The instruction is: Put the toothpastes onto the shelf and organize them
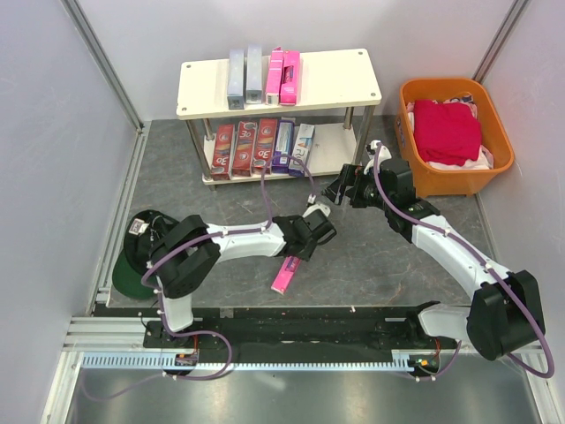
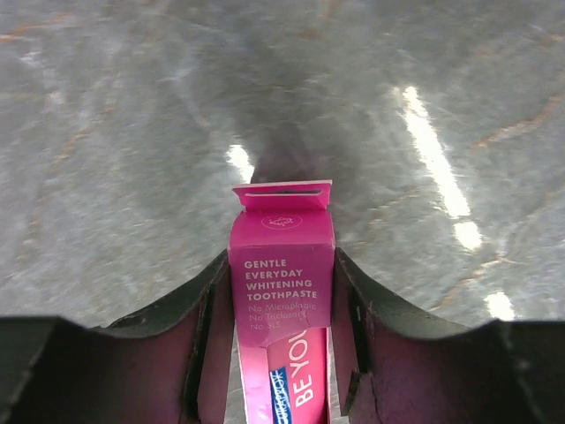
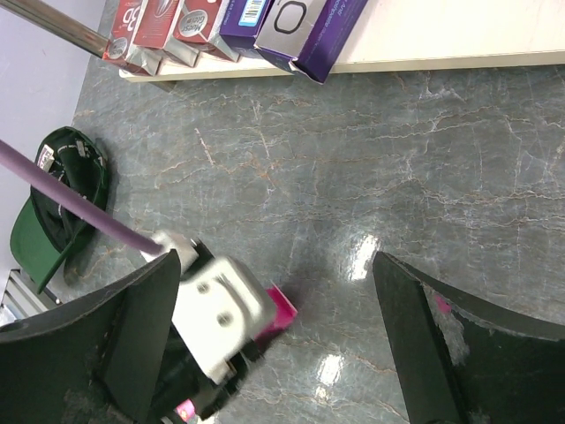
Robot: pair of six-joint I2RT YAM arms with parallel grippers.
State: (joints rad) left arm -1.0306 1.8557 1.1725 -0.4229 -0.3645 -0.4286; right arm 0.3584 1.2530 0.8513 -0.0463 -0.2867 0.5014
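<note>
Left gripper (image 2: 282, 265) is straddling the one loose toothpaste, a bright pink carton (image 2: 281, 296) lying flat on the grey table (image 1: 397, 256), with a finger running close along each long side. The fingers are actually pressing on it.

Behind it, the shelf (image 1: 340, 79) is carrying everything else. Two silver-grey cartons (image 1: 245, 75) and two pink ones (image 1: 282, 77) are lying side by side on the top board, while three red cartons (image 1: 243, 146), a purple carton (image 1: 284, 143) and a white carton (image 1: 302, 146) are sitting in a row on the lower board. So the job is looking nearly finished, with one carton waiting to go up, probably beside the pink pair.

Right gripper (image 3: 275, 265) is hanging wide open in front of the shelf, holding nothing.

Only the top camera is giving the full count on both boards. The left wrist camera is offering the carton's lettering and the fit of the fingers. The right wrist camera is catching the lower-board carton ends — never the top board.
</note>
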